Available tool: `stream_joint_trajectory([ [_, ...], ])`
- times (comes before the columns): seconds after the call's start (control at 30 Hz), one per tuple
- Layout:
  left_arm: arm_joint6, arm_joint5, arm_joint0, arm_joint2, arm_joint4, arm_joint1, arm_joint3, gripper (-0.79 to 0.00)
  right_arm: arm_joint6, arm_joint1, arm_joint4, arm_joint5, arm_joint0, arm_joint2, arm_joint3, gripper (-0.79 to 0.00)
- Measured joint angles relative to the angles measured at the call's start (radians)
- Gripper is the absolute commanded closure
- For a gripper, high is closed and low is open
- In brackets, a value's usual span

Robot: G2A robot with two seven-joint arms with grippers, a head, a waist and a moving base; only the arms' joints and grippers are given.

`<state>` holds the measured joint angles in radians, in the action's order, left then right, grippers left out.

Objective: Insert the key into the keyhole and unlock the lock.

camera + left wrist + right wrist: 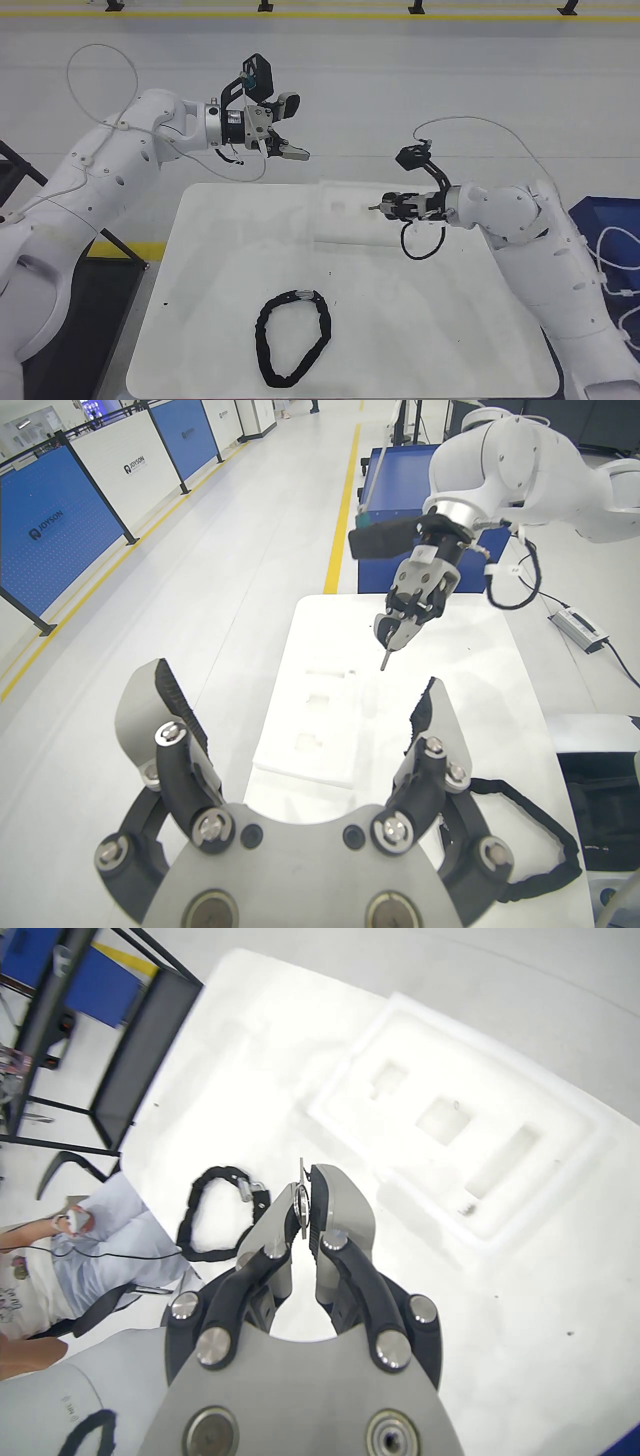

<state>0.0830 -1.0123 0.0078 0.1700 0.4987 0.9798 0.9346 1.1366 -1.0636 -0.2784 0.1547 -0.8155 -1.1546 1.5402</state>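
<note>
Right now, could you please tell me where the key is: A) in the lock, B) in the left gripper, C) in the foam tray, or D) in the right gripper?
D: the key is pinched in the right gripper, well apart from the lock on the table.

Key (302,1203) pinched in right hand (306,1184) — black chain lock (300,297) lies looped.

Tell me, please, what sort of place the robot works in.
Most likely a factory hall or robot test floor: a yellow line painted on the floor, blue and white barrier panels fencing off areas, and a plain white work table.
</note>
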Motion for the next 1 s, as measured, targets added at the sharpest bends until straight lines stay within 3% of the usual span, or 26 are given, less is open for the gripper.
stream_joint_trajectory([
  [0.17,0.000,0.000,0.000,0.000,0.000,0.000,0.000,-0.785,-0.045,0.016,0.232,0.079,-0.108,-0.134,-0.018,0.000],
  [0.37,0.000,0.000,0.000,0.000,0.000,0.000,0.000,-0.785,-0.058,0.017,0.443,0.137,-0.142,-0.177,-0.118,0.000],
  [1.0,0.000,0.000,0.000,0.000,0.000,0.000,0.000,-0.785,-0.052,0.016,0.464,0.149,-0.137,-0.172,-0.139,0.000],
])
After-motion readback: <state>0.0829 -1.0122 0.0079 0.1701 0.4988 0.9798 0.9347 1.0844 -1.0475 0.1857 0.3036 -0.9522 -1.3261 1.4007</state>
